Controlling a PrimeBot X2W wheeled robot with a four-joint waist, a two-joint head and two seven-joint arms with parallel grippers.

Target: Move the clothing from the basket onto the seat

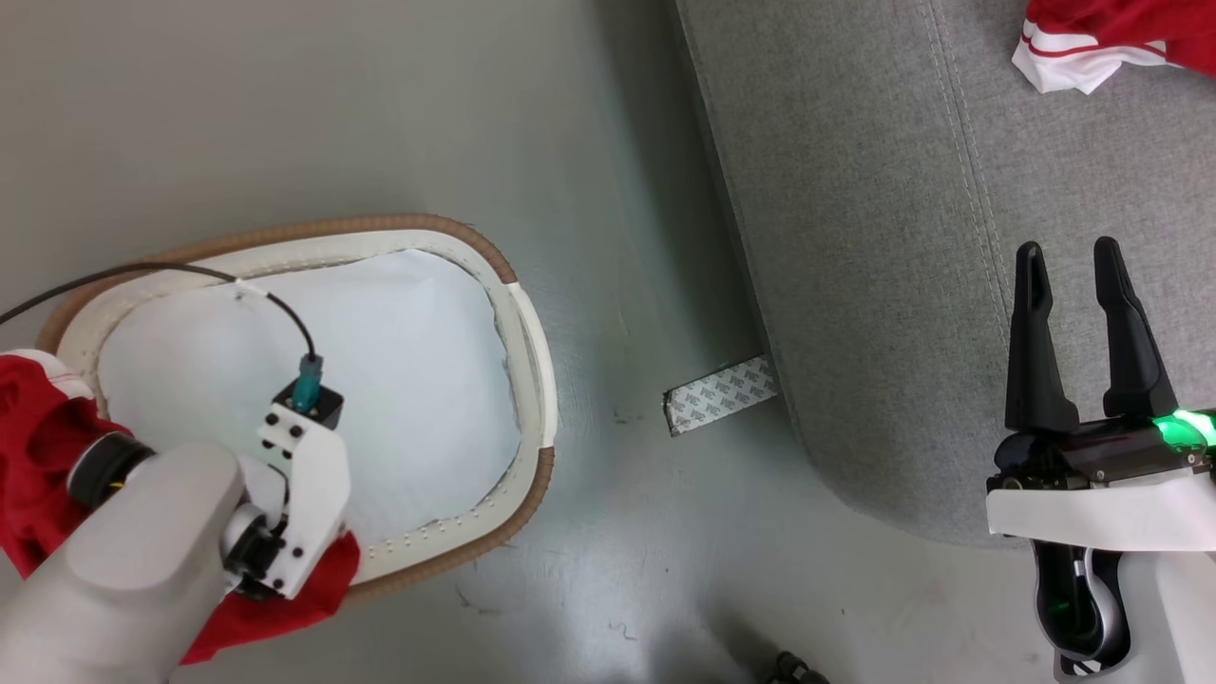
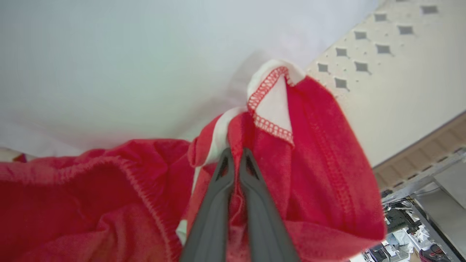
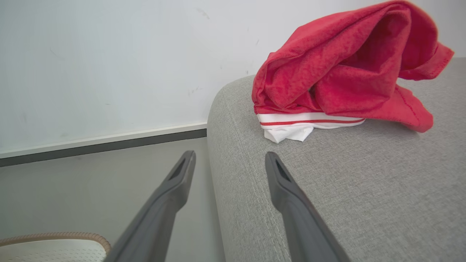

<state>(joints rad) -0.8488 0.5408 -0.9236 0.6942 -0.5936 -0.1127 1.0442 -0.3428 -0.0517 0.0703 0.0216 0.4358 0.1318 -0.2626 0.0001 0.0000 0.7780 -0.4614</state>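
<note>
1. Left gripper [image 2: 235,154]: jaws closed, pinching a fold of the red garment [image 2: 320,163].
2. Red garment: white-trimmed, bunched over the basket's near left rim.
3. Basket: oval, cream, brown-rimmed; white cloth lining [image 1: 380,380] exposed. It stands on the floor [image 1: 608,142], apart from the seat's left edge.
4. Tape strip [image 1: 719,392]: flat on the floor, one end meeting the seat's left edge.
5. Seat [image 1: 855,237]: grey fabric, seamed.
6. Second red garment [image 3: 346,72]: heaped on the seat near its far rounded edge, striped white trim lowest.
7. Right gripper [image 1: 1078,285]: jaws open, empty, above the seat's near edge, well apart from the second red garment.
</note>
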